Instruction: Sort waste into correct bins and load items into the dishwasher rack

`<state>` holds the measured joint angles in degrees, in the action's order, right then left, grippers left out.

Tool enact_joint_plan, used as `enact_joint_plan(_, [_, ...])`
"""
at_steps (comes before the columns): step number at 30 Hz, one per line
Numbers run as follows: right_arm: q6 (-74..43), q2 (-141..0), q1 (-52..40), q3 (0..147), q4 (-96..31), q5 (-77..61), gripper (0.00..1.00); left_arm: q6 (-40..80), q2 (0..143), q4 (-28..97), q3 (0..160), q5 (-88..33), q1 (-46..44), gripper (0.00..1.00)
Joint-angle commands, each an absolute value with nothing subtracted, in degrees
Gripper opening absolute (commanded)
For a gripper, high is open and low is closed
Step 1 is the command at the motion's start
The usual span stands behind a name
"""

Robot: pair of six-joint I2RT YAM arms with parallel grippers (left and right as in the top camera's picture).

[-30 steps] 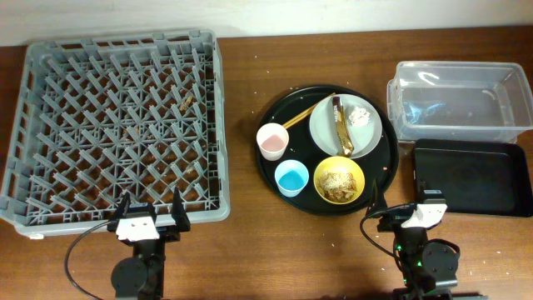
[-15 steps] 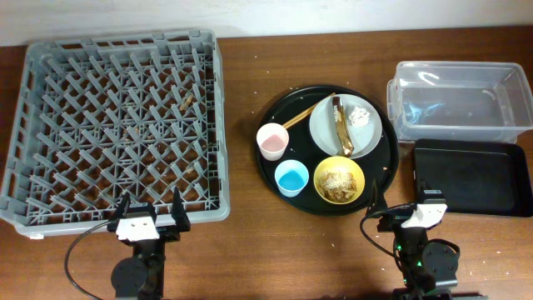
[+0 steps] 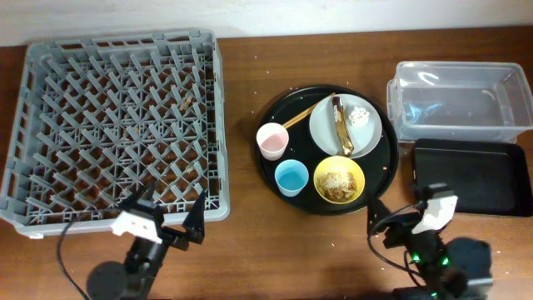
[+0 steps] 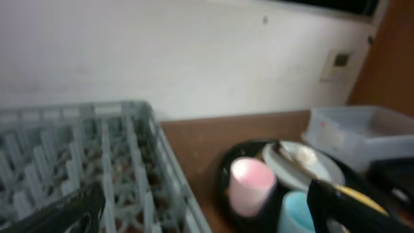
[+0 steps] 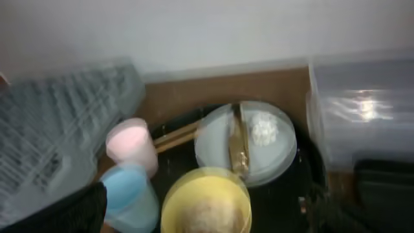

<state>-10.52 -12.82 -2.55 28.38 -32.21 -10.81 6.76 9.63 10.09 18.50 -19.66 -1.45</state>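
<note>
The grey dishwasher rack (image 3: 117, 125) fills the left. A round black tray (image 3: 381, 167) holds a pink cup (image 3: 271, 141), a light-blue cup (image 3: 291, 177), a yellow bowl (image 3: 339, 180) of beige scraps, and a pale plate (image 3: 326, 129) carrying the gold-brown wrapper (image 3: 342, 127) and white tissue (image 3: 360, 116), with chopsticks (image 3: 301, 115) beside it. The clear tub (image 3: 458, 100) and the black rectangular tray (image 3: 470, 177) are at the right. My left gripper (image 3: 166, 215) (image 4: 200, 213) is open and empty at the rack's front edge. My right gripper (image 3: 404, 212) (image 5: 197, 217) is open and empty, in front of the bowl (image 5: 207, 204).
The left wrist view is blurred and shows the rack (image 4: 84, 162), pink cup (image 4: 251, 184) and blue cup (image 4: 297, 210). The right wrist view shows the plate (image 5: 272, 162), pink cup (image 5: 132, 145) and tub (image 5: 362, 103). Crumbs lie on the rack floor.
Both arms have started moving. The left gripper has swung right and tilted. The right arm has shifted up. No object has moved.
</note>
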Motion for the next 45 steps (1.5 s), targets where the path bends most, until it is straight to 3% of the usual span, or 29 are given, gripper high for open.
enact_joint_plan(1, [-10.8, -28.8, -2.2, 42.4, -40.3, -11.6, 0.99, 7.7, 26.9, 19.7, 36.1, -23.6, -1.2, 0.99])
enact_joint_plan(4, [-10.8, -47.4, -2.2, 56.9, -49.5, -11.9, 0.98, 7.7, 45.5, 33.6, 54.5, -27.3, -1.2, 0.99])
enact_joint_plan(8, [-10.2, -64.9, -2.2, 66.6, -47.2, -24.0, 0.98, 7.7, 63.0, 45.7, 69.0, -27.9, -1.2, 0.99])
enact_joint_plan(10, [-9.9, -73.1, -2.3, 68.6, -43.1, -26.3, 0.85, 7.7, 66.4, 46.6, 69.1, -29.7, -1.2, 0.99])
enact_joint_plan(12, [-10.1, -82.8, -2.3, 71.9, -43.2, -23.4, 0.80, 7.7, 68.1, 46.6, 69.1, -29.8, -1.2, 0.99])
enact_joint_plan(15, [-10.2, -98.2, -2.3, 74.9, -38.2, -23.3, 0.65, 7.7, 68.7, 46.6, 69.1, -29.8, -1.2, 0.99])
enact_joint_plan(21, [-14.1, -113.9, -5.7, 74.9, -27.5, -10.2, 0.53, 7.7, 68.7, 46.6, 69.1, -29.5, -1.2, 0.99])
enact_joint_plan(23, [-14.0, -114.8, -7.1, 74.9, -26.9, -7.1, 0.14, 7.7, 68.7, 46.6, 69.1, -29.6, -1.2, 0.99])
enact_joint_plan(24, [-14.1, -112.9, -7.2, 75.9, -28.1, -7.8, 0.05, 7.7, 68.7, 46.6, 69.1, -29.6, -1.2, 0.99])
enact_joint_plan(29, [-13.2, -101.8, -4.4, 84.4, -35.4, -9.0, 0.08, 7.7, 68.7, 46.6, 69.1, -29.6, -1.2, 0.99])
enact_joint_plan(30, [-10.2, -102.4, -4.5, 84.4, -37.6, -9.0, 0.44, 7.7, 68.7, 46.6, 69.1, -29.5, -1.2, 0.99])
enact_joint_plan(32, [-6.4, -105.9, -4.5, 84.2, -40.5, -8.8, 0.60, 7.7, 68.7, 46.6, 69.1, -29.6, -1.2, 0.99])
enact_joint_plan(36, [14.4, -114.0, -4.5, 84.2, -39.6, -10.3, 0.61, 7.7, 68.7, 46.6, 69.1, -29.6, -1.2, 0.99])
enact_joint_plan(41, [18.7, -115.9, -5.3, 84.1, -36.6, -10.2, 0.55, 7.7, 68.7, 46.6, 69.1, -29.6, -1.2, 0.99])
enact_joint_plan(43, [18.6, -118.2, -5.6, 84.1, -36.0, -9.6, 0.58, 7.7, 68.7, 46.6, 69.1, -29.6, -1.2, 0.99])
enact_joint_plan(45, [16.9, -119.7, -5.8, 84.1, -37.1, -11.2, 0.40, 7.7, 68.7, 46.6, 69.1, -29.6, -1.2, 0.99])
